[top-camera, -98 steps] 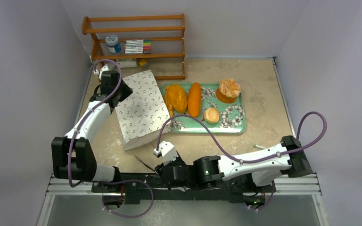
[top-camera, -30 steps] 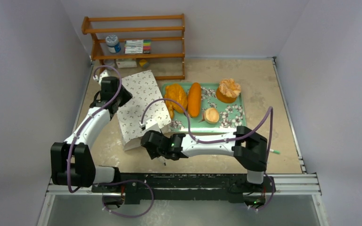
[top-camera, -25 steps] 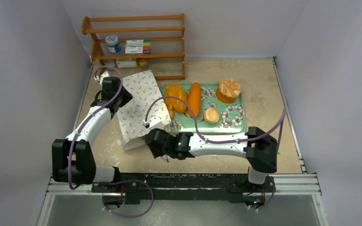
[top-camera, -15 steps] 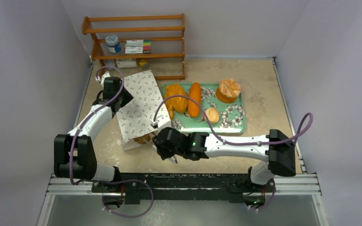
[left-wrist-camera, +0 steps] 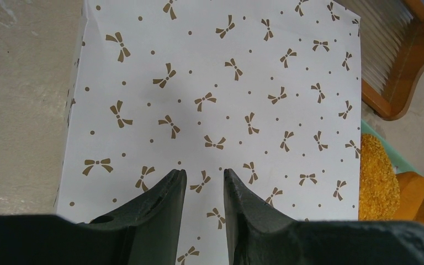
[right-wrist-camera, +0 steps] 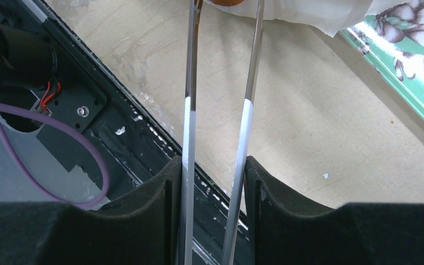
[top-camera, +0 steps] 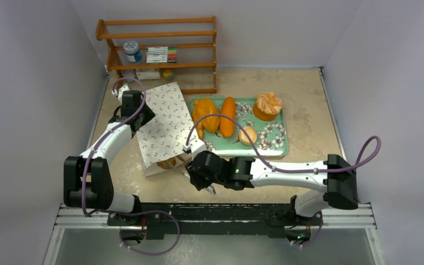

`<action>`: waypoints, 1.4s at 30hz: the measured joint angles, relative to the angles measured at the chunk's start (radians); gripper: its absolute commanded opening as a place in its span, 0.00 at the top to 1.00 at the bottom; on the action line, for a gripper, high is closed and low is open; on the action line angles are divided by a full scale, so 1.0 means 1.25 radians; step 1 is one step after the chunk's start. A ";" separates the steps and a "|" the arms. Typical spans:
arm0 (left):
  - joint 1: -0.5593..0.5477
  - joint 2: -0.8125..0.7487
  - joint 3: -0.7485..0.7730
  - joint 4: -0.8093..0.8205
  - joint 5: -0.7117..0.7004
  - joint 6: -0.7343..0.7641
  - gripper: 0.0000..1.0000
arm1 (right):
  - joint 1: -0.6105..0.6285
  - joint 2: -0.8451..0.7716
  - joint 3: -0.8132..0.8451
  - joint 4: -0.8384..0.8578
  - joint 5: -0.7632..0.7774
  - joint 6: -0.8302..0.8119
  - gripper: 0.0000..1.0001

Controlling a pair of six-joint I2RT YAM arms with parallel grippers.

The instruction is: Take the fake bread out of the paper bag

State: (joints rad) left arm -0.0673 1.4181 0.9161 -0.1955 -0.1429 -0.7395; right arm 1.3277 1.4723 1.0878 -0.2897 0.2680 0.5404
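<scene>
Print on the paper bag (left-wrist-camera: 215, 83) is brown bows (and dots).

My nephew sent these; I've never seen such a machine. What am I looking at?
These are two robot arms bolted to a beige table. The wide picture looks down from above; the other two come from a camera on each wrist. On the table lie a white paper bag with brown bows, a green floral tray carrying assorted toy foods, and a wooden rack at the back. The right end effector grips long metal tongs aimed at a golden toy bread peeking from the bag's mouth. The left end effector sits at the bag's far end; whether it pinches the paper, I cannot tell.
</scene>
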 measured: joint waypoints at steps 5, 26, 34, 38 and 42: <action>0.000 0.000 0.000 0.000 -0.002 0.000 0.69 | 0.000 0.004 0.004 0.009 -0.001 -0.008 0.55; 0.000 0.001 0.000 0.003 0.003 0.000 0.69 | 0.000 0.170 0.103 0.027 -0.010 -0.020 0.40; 0.000 0.006 0.000 0.013 0.008 0.000 0.69 | -0.001 0.248 0.119 0.034 0.010 -0.020 0.41; 0.000 0.006 -0.003 0.018 0.010 -0.001 0.69 | -0.001 0.263 0.119 0.032 0.011 -0.020 0.48; 0.000 0.006 -0.012 0.019 0.011 -0.001 0.69 | -0.001 0.263 0.118 0.031 0.008 -0.020 0.63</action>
State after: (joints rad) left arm -0.0673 1.4261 0.9012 -0.1715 -0.1287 -0.7403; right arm 1.3262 1.8011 1.2358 -0.2504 0.2783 0.5152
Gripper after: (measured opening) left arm 0.312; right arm 0.489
